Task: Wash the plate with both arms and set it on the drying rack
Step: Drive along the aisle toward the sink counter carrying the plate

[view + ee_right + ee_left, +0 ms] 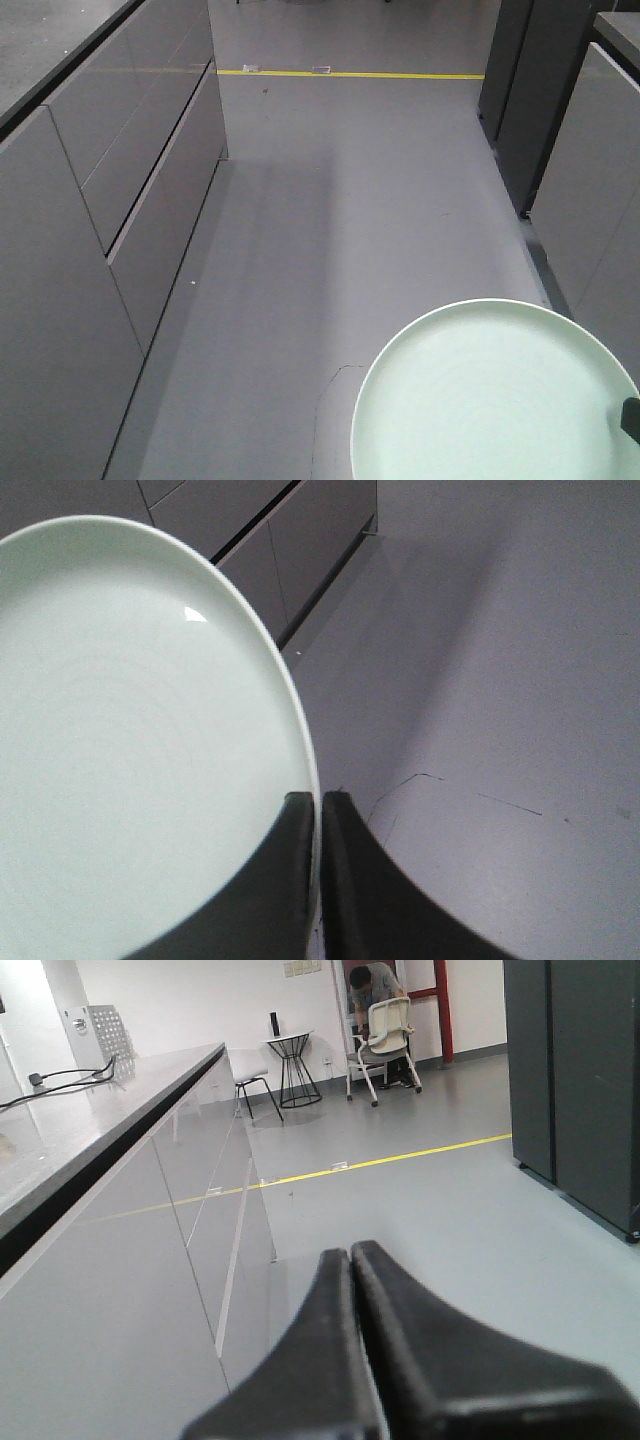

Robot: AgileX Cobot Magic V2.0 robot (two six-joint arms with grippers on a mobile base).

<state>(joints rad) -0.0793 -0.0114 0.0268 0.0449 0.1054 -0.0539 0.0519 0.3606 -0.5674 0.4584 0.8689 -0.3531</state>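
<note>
The right gripper (319, 805) holds the pale green plate (140, 740) by its rim. The two dark fingers are narrow, one on each face, and the white edge runs between them. From this gripper the plate spreads to the left and ahead. It is round, so it has no long axis. Its hollow face is turned toward the front camera, and it is held steeply tilted above the grey floor (350, 250), not over any counter. In the front view only a small dark bit of this gripper shows, at the right edge of the plate.

The left gripper (350, 1255) is closed, its fingers pressed together with nothing between them. To its left runs the grey counter (90, 1110) with cabinet fronts (210, 1220) below. Ahead of it a yellow line (400, 1155) crosses the floor. Far ahead, a person (375, 980) bends over a white chair (385, 1030).
</note>
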